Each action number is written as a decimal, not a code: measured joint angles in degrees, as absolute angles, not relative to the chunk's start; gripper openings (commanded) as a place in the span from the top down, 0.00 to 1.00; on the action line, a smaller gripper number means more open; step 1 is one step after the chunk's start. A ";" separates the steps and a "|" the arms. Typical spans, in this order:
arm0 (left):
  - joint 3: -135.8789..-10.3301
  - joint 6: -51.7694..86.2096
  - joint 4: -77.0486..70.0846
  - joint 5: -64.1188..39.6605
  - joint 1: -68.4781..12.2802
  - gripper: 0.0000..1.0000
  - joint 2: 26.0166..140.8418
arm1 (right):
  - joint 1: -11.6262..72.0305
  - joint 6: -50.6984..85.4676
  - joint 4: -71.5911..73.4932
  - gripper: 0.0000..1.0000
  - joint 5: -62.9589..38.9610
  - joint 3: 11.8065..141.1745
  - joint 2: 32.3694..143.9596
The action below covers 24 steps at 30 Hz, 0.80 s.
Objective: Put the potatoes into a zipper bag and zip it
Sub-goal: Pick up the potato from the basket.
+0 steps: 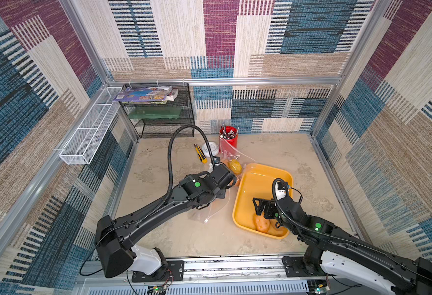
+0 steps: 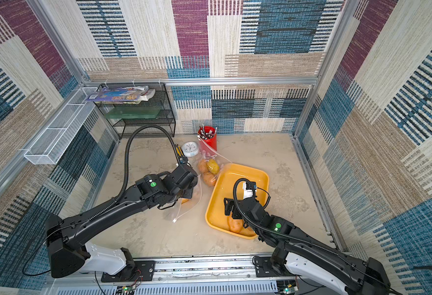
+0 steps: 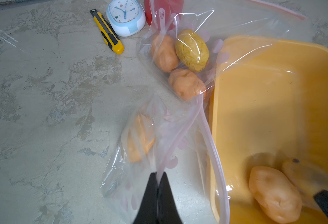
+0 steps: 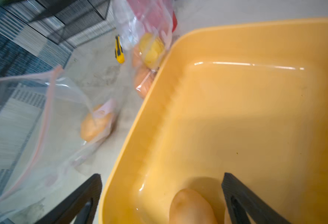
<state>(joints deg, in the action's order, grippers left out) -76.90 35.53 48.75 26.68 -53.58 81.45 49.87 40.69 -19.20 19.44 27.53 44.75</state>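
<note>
Right side of the desk [image 1: 319,163] past the yellow tray [image 1: 285,176] is open, front edge too. Back middle is jammed though: red cup [image 1: 228,141], clock [image 2: 190,149], box cutter [image 1: 200,154], then the bag [image 3: 196,23] of potatoes [image 3: 185,83] snug beside the tray's left wall.

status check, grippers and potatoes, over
Left gripper shut on zipper bag edge. Right gripper open over a potato in yellow tray; two remain there, four potatoes bagged. Plastic drapes over tray rim.
</note>
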 measured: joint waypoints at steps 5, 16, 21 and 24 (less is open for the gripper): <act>-76.60 35.53 48.73 26.72 -53.58 1.00 80.75 | 48.66 41.17 -20.49 0.08 14.24 27.29 50.59; -76.60 35.53 48.75 26.72 -53.52 1.00 80.68 | 49.41 42.02 -30.06 0.13 9.04 29.89 50.35; -76.49 35.53 48.75 26.81 -53.52 1.00 80.53 | 51.31 42.15 -32.47 0.15 8.84 30.22 48.21; -76.40 35.53 48.77 26.85 -53.52 1.00 80.44 | 52.27 42.39 -33.36 0.15 8.08 30.11 49.19</act>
<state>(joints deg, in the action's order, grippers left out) -76.40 35.53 48.77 26.85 -53.52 80.44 52.27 42.39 -33.36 8.08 30.11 49.19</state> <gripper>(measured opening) 0.050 0.853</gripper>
